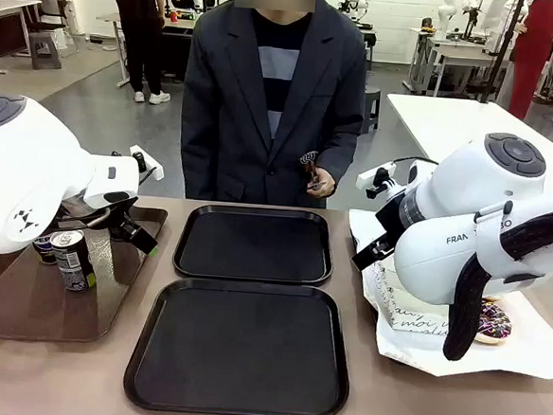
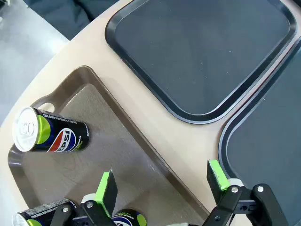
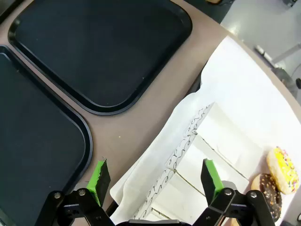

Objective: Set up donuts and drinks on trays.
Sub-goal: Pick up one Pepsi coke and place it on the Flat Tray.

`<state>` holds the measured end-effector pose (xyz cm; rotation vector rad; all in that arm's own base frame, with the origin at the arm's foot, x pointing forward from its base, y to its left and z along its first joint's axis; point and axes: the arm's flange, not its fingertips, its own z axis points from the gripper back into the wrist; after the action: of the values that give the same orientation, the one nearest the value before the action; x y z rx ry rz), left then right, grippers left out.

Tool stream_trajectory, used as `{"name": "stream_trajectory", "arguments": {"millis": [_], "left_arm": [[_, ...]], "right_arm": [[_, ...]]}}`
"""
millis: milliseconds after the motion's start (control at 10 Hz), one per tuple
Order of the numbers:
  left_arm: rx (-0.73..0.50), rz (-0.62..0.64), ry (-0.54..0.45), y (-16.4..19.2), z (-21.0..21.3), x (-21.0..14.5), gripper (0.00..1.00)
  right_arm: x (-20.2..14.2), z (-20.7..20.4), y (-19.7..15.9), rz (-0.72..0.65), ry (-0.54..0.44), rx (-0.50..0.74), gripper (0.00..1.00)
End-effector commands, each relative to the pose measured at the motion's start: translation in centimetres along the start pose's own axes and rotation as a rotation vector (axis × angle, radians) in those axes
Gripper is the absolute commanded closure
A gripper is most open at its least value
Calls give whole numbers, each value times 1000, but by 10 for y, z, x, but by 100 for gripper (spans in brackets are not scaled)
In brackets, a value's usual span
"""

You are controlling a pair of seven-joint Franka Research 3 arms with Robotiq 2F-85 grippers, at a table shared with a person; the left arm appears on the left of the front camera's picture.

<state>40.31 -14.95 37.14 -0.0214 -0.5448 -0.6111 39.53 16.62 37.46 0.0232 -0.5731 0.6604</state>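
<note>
Opening step of the set-up: the left gripper (image 2: 162, 182) hangs with its jaws spread and empty over the brown tray (image 2: 94, 101). One can (image 2: 127, 217) sits down by the base of its fingers, and a second can (image 2: 49, 136) is well out past the left pad (image 2: 106, 187). In the front view the cans (image 1: 72, 258) stand upright, long axis vertical and silver tops up, so the next move likely calls for a drop and a squeeze around the body. Both black trays (image 1: 253, 246) are bare. The right gripper (image 3: 155, 181), jaws also spread and empty, hovers over script-printed paper sleeves (image 3: 188, 155). The donuts (image 3: 282, 169) lie roughly flat beyond its right finger.
</note>
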Motion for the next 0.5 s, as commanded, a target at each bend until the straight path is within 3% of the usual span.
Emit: {"name": "stream_trajectory", "arguments": {"millis": [0, 400], "left_arm": [[0, 0, 0, 0, 0, 0, 0], [0, 0, 0, 0, 0, 0, 0]], "right_arm": [[0, 0, 0, 0, 0, 0, 0], [0, 0, 0, 0, 0, 0, 0]]}}
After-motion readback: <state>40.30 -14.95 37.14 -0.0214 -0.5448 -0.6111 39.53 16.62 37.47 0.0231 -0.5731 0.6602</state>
